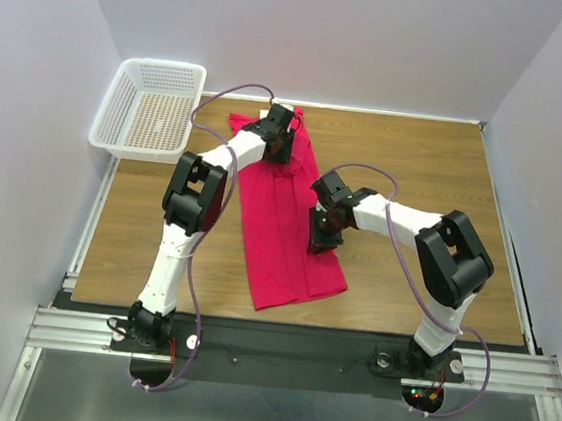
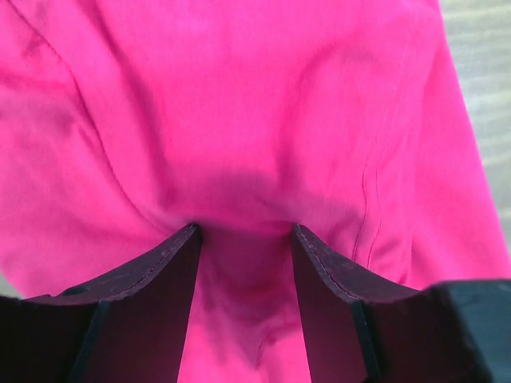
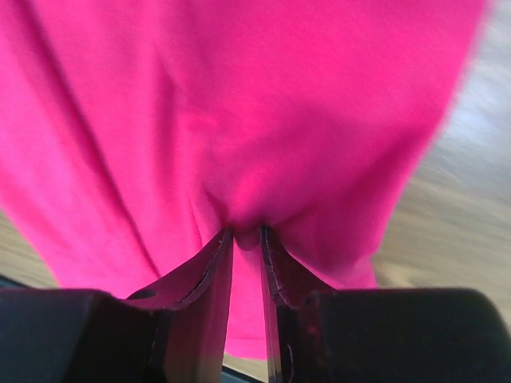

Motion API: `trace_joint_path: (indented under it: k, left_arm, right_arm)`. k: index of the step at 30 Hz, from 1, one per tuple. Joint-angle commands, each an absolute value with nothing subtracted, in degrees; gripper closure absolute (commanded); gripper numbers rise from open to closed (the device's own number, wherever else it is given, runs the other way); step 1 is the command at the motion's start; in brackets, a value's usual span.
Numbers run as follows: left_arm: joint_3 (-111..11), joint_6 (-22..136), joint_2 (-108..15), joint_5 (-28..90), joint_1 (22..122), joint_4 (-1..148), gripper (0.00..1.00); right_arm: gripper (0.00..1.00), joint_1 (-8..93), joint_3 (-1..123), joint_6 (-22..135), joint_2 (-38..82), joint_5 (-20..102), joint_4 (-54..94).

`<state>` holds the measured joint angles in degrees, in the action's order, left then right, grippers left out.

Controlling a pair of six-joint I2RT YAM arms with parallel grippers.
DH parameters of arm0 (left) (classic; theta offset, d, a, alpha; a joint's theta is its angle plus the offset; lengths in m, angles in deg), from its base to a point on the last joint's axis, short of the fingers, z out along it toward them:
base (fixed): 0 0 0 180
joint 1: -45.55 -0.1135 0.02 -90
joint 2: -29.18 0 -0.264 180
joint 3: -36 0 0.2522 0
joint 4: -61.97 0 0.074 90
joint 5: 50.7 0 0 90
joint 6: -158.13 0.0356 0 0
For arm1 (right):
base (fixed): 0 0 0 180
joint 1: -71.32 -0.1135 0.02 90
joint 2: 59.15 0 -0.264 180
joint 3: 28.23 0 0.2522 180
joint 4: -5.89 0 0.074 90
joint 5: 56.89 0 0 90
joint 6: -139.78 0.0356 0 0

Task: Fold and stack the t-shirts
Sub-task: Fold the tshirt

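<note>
One shirt point(image 1: 281, 233) on the table point(image 1: 444, 187), crimson-pink, laid out as a long narrow strip. It runs from the far middle of the wood down toward the near edge, slanting a touch to the right as it comes. Lines show along its length where layers lie doubled over. The near end sits flat, and its right corner pokes out wider than the rest.

Up at the far end of the strip, there's the left gripper point(image 1: 280, 142), with its arm reaching in from the left and bent over the cloth. On its wrist camera the two dark fingers point(image 2: 160, 275) stand apart with their tips down in pink fabric. A hump of cloth rises in the gap between them, and creases draw in toward both tips. Clamped, or only pressing? Can't tell from these views.

Over to the right gripper point(image 1: 321, 237), which is on the strip's right edge, nearer the arm bases than its partner. Close up, its fingers point(image 3: 200, 275) nearly meet. A thin fold of shirt is nipped between the tips and wrinkles fan out from the pinch. That's a grip on the shirt, no question. Past the cloth's edge on the right of that view, bare wood shows.

Both grippers are on the same strip, one at the far end and one on the right side, well apart from each other.

Off in the table's far left corner sits a white mesh basket point(image 1: 158, 117), well clear of the shirt.
</note>
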<state>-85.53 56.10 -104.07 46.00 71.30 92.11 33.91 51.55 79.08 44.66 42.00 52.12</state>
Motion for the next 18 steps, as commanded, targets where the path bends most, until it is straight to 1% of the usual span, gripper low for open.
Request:
trace_joint_path:
  k: [1,3,5,6,7,8,9,10,11,12,13,14,15,16,18]
  left_arm:
    - [-92.9,58.3,-104.9,45.6,70.9,98.2,0.40]
    - [-91.7,57.9,-102.6,45.8,70.8,99.9,0.39]
    - [-84.8,57.1,-95.7,46.9,70.9,99.1,0.31]
    - [-81.6,56.5,-89.3,47.4,70.9,98.5,0.27]
    - [-78.2,55.8,-85.7,47.6,70.9,97.7,0.23]
    - [-71.2,54.7,-82.1,47.1,70.9,97.0,0.16]
    - [-67.9,53.9,-75.0,46.9,70.9,96.6,0.11]
    - [-64.7,53.2,-71.1,46.5,70.8,96.6,0.09]
    - [-58.4,52.0,-67.2,46.0,70.9,96.8,0.04]
    - [-55.1,49.7,-63.1,45.0,70.9,96.6,0.01]
    - [-48.7,48.4,-54.9,43.4,70.9,96.2,0.01]
    - [-45.4,46.8,-50.8,40.7,70.8,95.9,0.01]
    - [-42.1,42.2,-42.5,39.6,70.9,94.7,0.01]
    - [-35.3,39.9,-38.5,37.0,70.9,94.0,0.01]
    - [-29.0,33.6,-29.0,29.0,70.8,92.0,0.01]
  right_arm:
    - [0.74,32.8,55.7,80.6,47.1,42.7,48.4]
    - [0.74,32.8,57.1,80.4,45.8,42.2,48.7]
    - [0.73,32.8,58.6,80.3,43.1,41.4,49.0]
    - [0.69,32.8,58.9,80.3,41.1,40.7,49.4]
    - [0.66,32.9,58.9,80.4,40.2,39.7,49.8]
    - [0.62,33.0,58.7,80.4,38.9,37.7,50.6]
    - [0.56,33.5,58.0,81.0,37.8,37.0,50.9]
    - [0.55,34.2,57.2,81.3,36.7,37.1,51.1]
    - [0.54,34.9,55.1,81.9,33.7,37.9,51.3]
    - [0.52,36.1,53.7,82.3,32.3,38.1,51.3]
    - [0.46,36.4,52.4,82.6,30.3,38.1,51.4]
    - [0.44,36.7,50.0,82.8,27.1,37.4,51.6]
    - [0.42,37.0,48.8,83.1,25.1,37.1,51.6]
    - [0.42,36.9,47.8,83.7,23.5,36.7,51.7]
    - [0.43,37.3,44.7,84.0,20.2,37.7,52.3]
